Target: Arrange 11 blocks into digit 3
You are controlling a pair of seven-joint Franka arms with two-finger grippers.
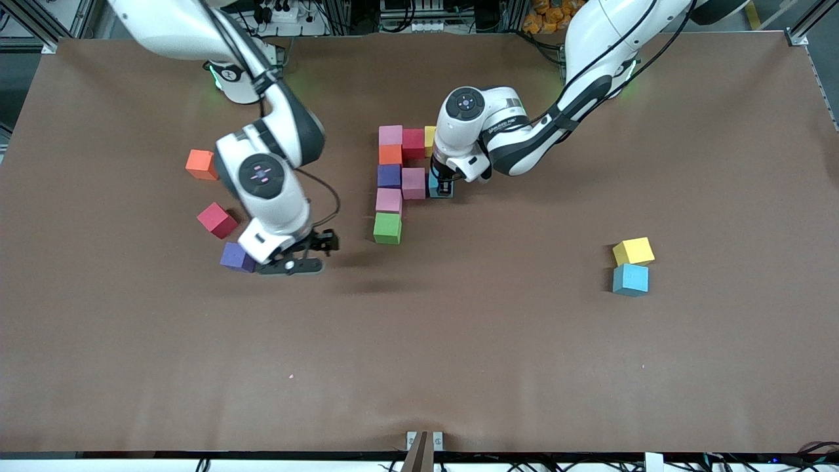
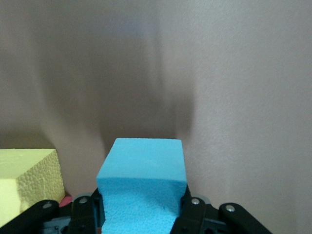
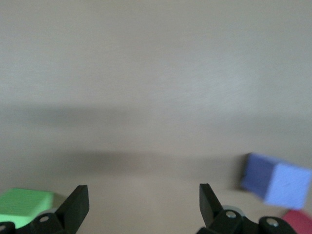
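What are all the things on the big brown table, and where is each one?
Figure blocks: eight, mid-table; a column of pink, orange, purple, pink, green running toward the front camera; red and yellow beside the top pink, another pink beside the purple.
Light blue block: one, clamped in the left gripper, at the free end of the figure's middle row.
Loose orange block, red block, purple block: one each, toward the right arm's end.
Yellow block and blue block: one each, touching, toward the left arm's end, blue nearer the camera.
Table: one, brown.
Left gripper: shut on the light blue block.
Right gripper: open, empty, beside the loose purple block.
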